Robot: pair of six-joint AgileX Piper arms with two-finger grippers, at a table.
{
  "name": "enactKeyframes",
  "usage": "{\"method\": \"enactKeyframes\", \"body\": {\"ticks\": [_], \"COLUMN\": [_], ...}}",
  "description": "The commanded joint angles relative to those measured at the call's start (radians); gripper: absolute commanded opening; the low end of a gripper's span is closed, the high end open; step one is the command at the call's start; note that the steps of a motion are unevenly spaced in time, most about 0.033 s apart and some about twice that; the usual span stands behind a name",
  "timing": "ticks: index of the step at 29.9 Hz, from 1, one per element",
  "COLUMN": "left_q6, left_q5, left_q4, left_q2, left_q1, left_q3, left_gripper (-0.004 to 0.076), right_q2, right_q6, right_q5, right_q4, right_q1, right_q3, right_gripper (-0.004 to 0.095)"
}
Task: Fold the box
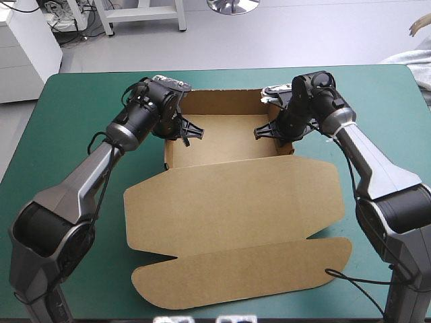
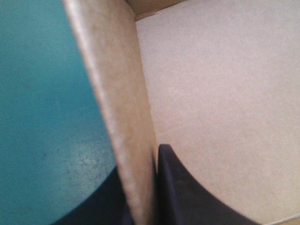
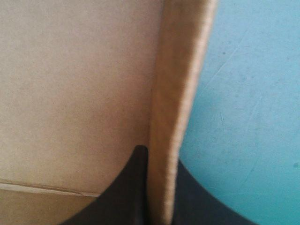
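Box [image 1: 222,142] stands as an open tray between the two jaws, lid [image 1: 236,202] flat on the table [image 1: 71,108] just beside them. Left jaws grip the left wall [image 2: 122,117], right jaws pinch the right wall [image 3: 180,93]. Danger, I'd say: uneven pulling buckles a wall or skews the tray.

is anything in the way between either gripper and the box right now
Nothing visible. The left gripper is already shut on the left side wall of the brown cardboard box, and the right gripper on its right side wall, touching the board directly.
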Motion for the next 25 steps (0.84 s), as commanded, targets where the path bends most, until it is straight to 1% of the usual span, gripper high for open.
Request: {"method": "enactKeyframes", "body": {"ticks": [1, 3, 8, 12, 16, 25], "left_q6": [0.111, 0.111, 0.171, 0.19, 0.186, 0.185], "left_q5": [-0.017, -0.019, -0.054, -0.017, -0.05, -0.077], "left_q4": [-0.019, -0.052, -0.32, -0.244, -0.257, -0.316], "left_q2": [-0.001, 0.028, 0.066, 0.07, 0.075, 0.112], "left_q1": [-0.015, -0.003, 0.087, 0.102, 0.106, 0.106], "left_q3": [-0.03, -0.027, 0.008, 0.012, 0.012, 0.012], "left_gripper": [-0.0008, -0.0003, -0.0002, -0.0002, -0.0002, -0.0002], "right_q2": [-0.025, -0.014, -0.008, -0.006, 0.008, 0.056], "right_q6": [-0.065, -0.061, -0.039, -0.039, -0.039, -0.024], "right_q5": [0.009, 0.009, 0.009, 0.009, 0.009, 0.009], "right_q4": [0.004, -0.009, -0.003, 0.013, 0.016, 0.025], "right_q1": [-0.003, -0.003, -0.035, -0.069, -0.072, -0.072], "right_q3": [-0.03, -0.03, -0.03, -0.03, -0.03, -0.03], "right_gripper": [-0.0013, -0.0013, -0.0013, -0.0013, -0.0013, -0.0013]}}
